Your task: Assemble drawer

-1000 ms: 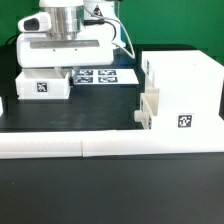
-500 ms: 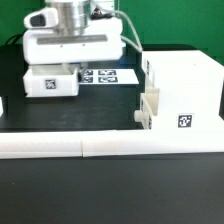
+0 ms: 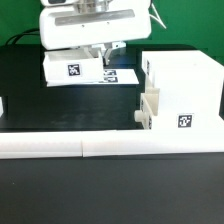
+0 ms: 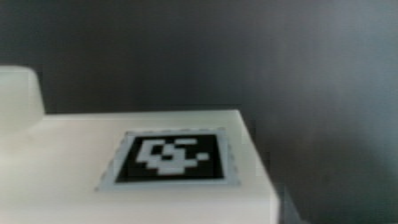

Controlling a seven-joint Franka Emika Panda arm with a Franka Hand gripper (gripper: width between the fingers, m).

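My gripper (image 3: 100,57) is shut on a small white drawer box (image 3: 70,68) with a black marker tag on its side and holds it above the black table, toward the exterior view's left of centre. The big white drawer housing (image 3: 185,90) stands at the exterior view's right, with a stepped opening facing the gripper. In the wrist view the held box (image 4: 125,170) takes up the lower left, blurred, with its tag (image 4: 173,158) showing. The fingertips do not show there.
The marker board (image 3: 120,76) lies flat behind the held box. A long white rail (image 3: 100,147) runs along the table's front edge. A small white piece (image 3: 2,105) sits at the exterior view's far left edge.
The gripper has risen and moved toward the exterior view's right, carrying the white drawer box off the table with it. The housing has not moved.
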